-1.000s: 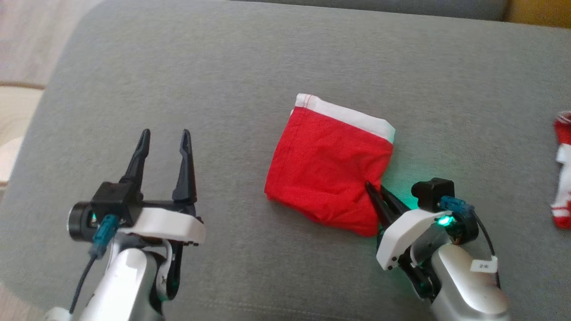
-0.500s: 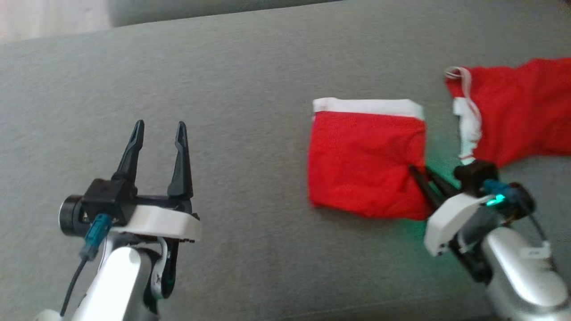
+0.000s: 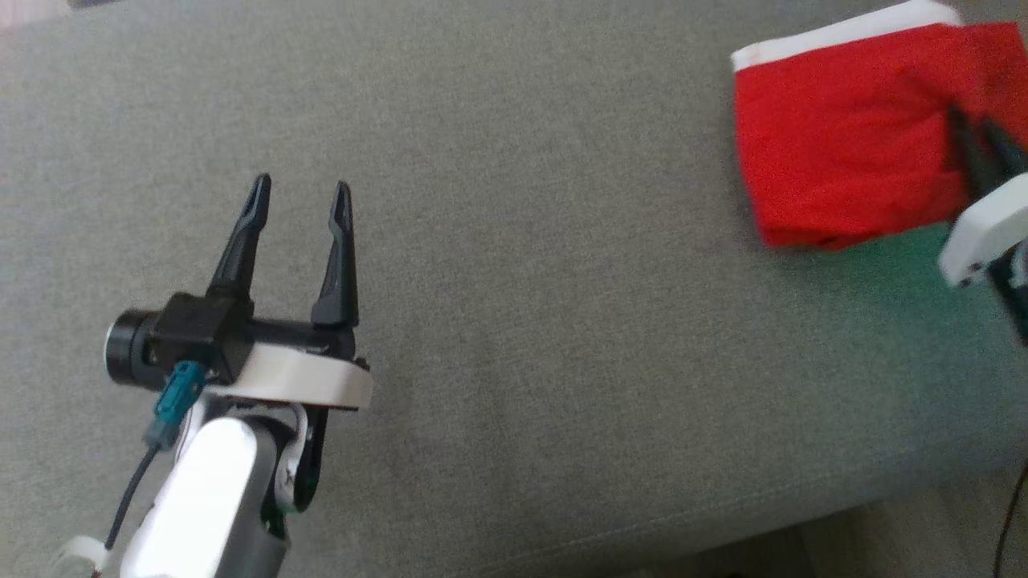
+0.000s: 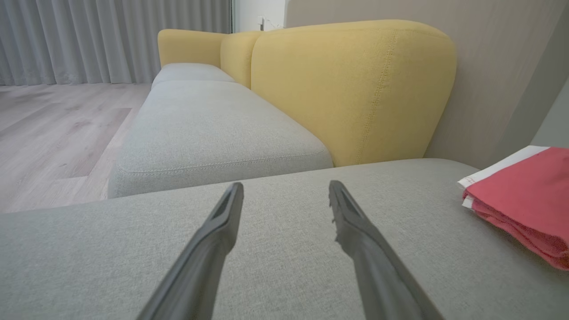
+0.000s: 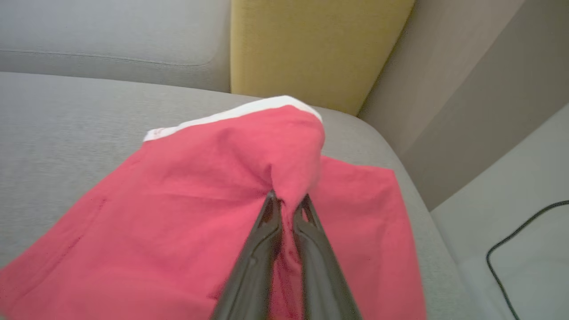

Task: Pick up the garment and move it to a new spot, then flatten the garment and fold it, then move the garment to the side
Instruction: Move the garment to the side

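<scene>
On the right end of the grey fabric cushion, your right gripper pinches the folded red white-banded garment, likely to shift it aside; left gripper wide, empty.

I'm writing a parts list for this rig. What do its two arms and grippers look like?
The left gripper and right gripper each have two long, tapering black fingers on a white bracket. The left forearm is glossy white, with a teal connector and thin black cable.
</scene>
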Controlling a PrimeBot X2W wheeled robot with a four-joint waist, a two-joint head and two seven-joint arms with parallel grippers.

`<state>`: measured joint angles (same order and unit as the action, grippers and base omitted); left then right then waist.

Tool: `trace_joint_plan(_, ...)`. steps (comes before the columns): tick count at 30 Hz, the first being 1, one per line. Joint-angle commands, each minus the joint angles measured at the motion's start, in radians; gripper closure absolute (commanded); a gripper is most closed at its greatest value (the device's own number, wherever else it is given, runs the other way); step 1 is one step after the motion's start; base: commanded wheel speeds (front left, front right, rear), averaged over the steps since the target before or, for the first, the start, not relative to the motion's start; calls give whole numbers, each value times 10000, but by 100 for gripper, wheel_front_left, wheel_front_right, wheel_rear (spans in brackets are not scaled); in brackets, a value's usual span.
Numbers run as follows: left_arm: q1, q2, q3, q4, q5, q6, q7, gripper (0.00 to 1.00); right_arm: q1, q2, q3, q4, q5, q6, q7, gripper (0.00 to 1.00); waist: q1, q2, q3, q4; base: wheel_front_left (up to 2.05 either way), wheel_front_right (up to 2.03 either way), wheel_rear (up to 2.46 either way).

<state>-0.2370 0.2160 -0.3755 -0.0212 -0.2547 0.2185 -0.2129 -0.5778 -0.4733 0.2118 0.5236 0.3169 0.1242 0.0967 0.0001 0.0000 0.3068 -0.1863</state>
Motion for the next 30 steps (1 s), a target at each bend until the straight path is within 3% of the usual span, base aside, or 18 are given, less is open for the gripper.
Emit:
trace_joint_plan(1,-475,174,311,-383,124,-56,-38,0,-252,-390,-75,-105,33,65,-138,100,-1,0,271,-3,0,0,0)
trace_joint_plan(11,-1073,135,190,-334,165,-192,-134,0,-1693,-1053,-213,1138,-260,65,-91,100,-1,0,1264,259,0,0,0)
trace_joint_plan(22,-1570,-63,84,-38,111,-306,-303,0,-2015,-781,-917,3113,-31,65,-244,100,-1,0,1887,666,0,0,0)
trace_joint_plan(23,-1580,-63,93,-6,99,-313,-317,0,-1998,-725,-997,3246,45,65,-321,77,-1,0,1881,669,0,0,0)
trace_joint_plan(24,-1576,-54,117,67,71,-325,-342,0,-1969,-598,-1103,3377,169,65,-583,0,-1,0,1817,649,0,0,0)
trace_joint_plan(30,-1346,-33,211,261,-83,-324,-387,0,-1769,-365,-1482,3511,454,65,-1272,0,-1,0,1354,513,0,0,0)
